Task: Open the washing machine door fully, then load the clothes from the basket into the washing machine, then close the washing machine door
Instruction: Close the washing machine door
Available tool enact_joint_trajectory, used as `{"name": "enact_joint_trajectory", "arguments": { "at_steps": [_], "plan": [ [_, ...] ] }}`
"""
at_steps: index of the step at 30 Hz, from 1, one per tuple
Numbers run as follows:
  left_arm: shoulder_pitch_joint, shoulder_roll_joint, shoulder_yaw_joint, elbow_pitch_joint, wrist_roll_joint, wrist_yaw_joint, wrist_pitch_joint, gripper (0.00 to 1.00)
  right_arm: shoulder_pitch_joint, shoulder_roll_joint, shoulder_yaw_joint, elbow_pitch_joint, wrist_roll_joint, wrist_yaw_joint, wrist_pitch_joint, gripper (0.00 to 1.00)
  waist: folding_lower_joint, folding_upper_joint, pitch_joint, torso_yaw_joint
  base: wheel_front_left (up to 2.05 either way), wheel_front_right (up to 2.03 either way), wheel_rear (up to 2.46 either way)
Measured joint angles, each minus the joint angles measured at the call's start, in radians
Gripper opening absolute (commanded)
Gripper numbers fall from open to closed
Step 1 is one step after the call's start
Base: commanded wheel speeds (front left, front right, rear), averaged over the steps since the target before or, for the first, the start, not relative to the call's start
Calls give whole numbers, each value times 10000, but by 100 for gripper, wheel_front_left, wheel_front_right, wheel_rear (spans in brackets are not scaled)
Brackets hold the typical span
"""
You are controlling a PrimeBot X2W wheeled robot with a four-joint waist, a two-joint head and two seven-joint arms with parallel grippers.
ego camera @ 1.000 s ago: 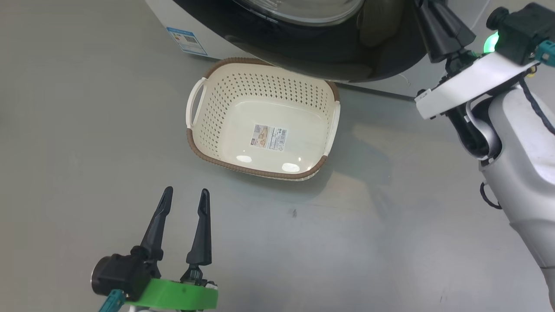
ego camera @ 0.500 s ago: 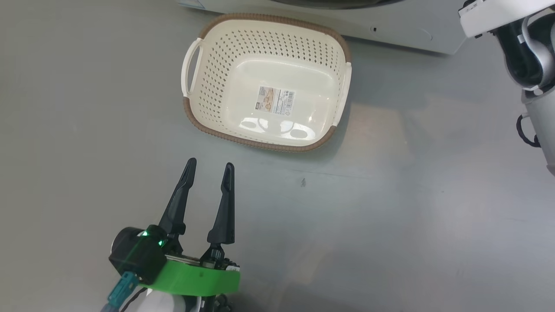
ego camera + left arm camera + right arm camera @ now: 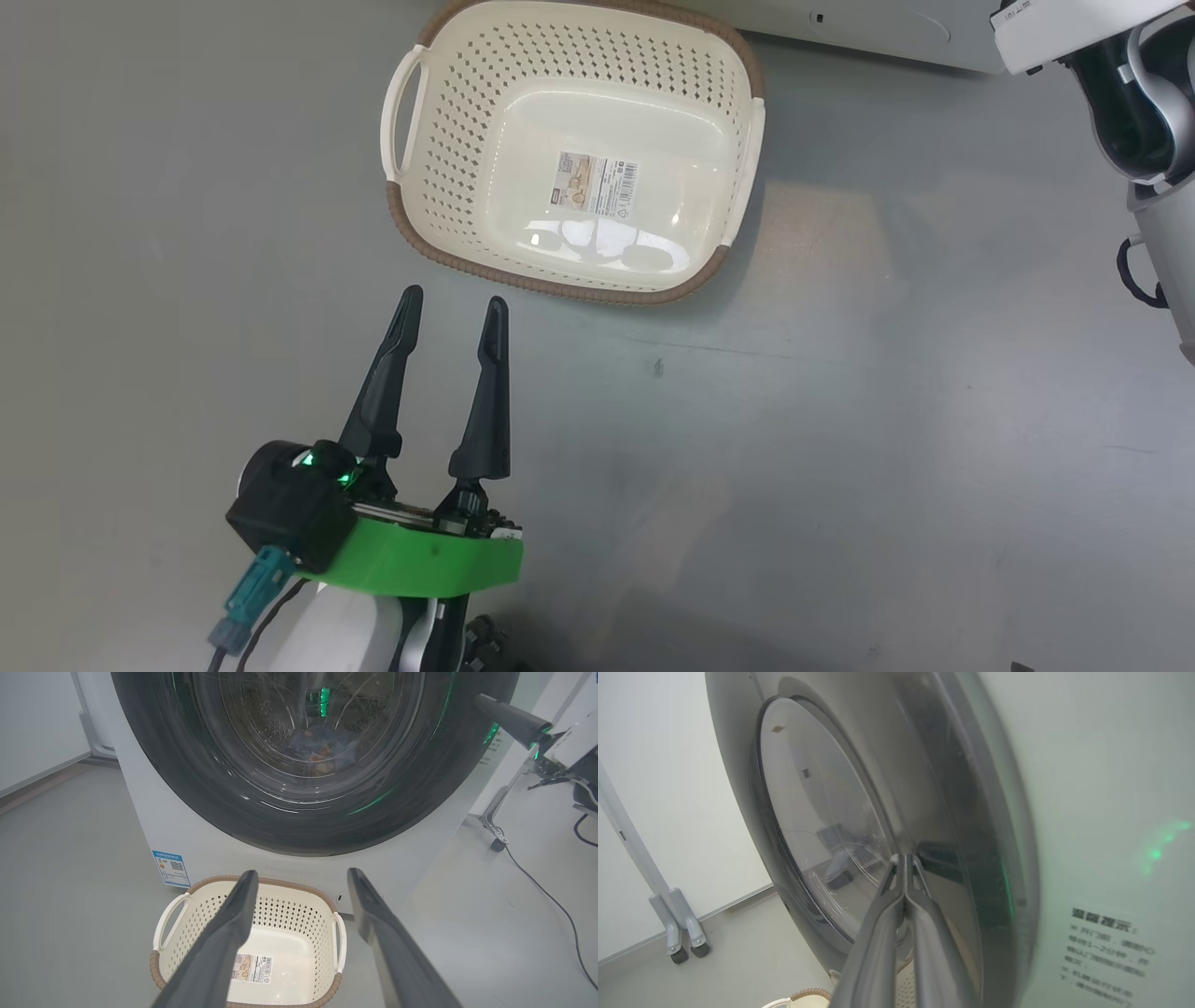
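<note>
The closing step looks in hand, perhaps nearly done. The door (image 3: 308,828) lies flat, or almost so, against the washing machine (image 3: 140,821), its round face turned toward the left gripper (image 3: 302,875). The clothes (image 3: 317,753) show through the glass, inside the drum. The right gripper (image 3: 903,859) has its fingers pressed together, tips at the door's black rim; whether the door is fully shut I cannot tell. The next move, I judge, is to open those fingers and draw back from the door. The left fingers stand wide apart, holding nothing. Just beyond their tips sits the empty basket (image 3: 439,159), mouth up, long axis crosswise to them.
</note>
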Motion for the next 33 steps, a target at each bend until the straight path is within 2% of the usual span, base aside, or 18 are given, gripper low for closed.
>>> {"name": "enact_joint_trajectory", "arguments": {
  "at_steps": [7, 14, 33],
  "plan": [
    [-24, -2, 125, 219, 8, 44, 0, 100, 176, 38, 136, 380, 63, 81, -268, 0, 0, 0, -189, -113, 0, 0, 0],
    [-33, -4, 702, 541, 42, 92, 0, 100, 1592, 188, 593, 995, 303, 98, -541, 0, 0, 0, -796, -287, 0, 0, 0],
    [685, 0, 1883, 1419, 909, 102, 0, 100, 3948, 834, 1055, 1879, 744, 182, -702, 0, -1, 0, -2563, -1231, 0, 0, 0]
  ]
}}
